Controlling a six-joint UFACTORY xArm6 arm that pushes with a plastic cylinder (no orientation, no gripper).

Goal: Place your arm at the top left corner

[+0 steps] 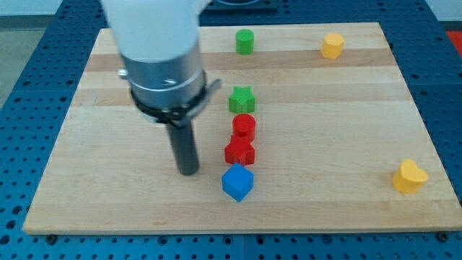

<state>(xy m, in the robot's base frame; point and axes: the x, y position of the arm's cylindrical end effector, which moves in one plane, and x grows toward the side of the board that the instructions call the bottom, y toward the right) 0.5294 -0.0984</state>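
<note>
My tip (pixel 188 172) rests on the wooden board (pixel 108 180), left of centre and toward the view's bottom. It stands to the left of a column of blocks and touches none. The column runs top to bottom: a green star (pixel 242 100), a red cylinder (pixel 244 126), a red star (pixel 240 152) and a blue cube (pixel 237 182). The blue cube is the nearest, just right of and slightly below the tip. The board's top left corner is partly hidden behind the arm's white and grey body (pixel 160 58).
A green cylinder (pixel 245 42) sits near the board's top edge at centre. A yellow block (pixel 332 45) sits at the top right. A yellow heart (pixel 409 176) sits near the right edge toward the bottom. A blue perforated table (pixel 22 87) surrounds the board.
</note>
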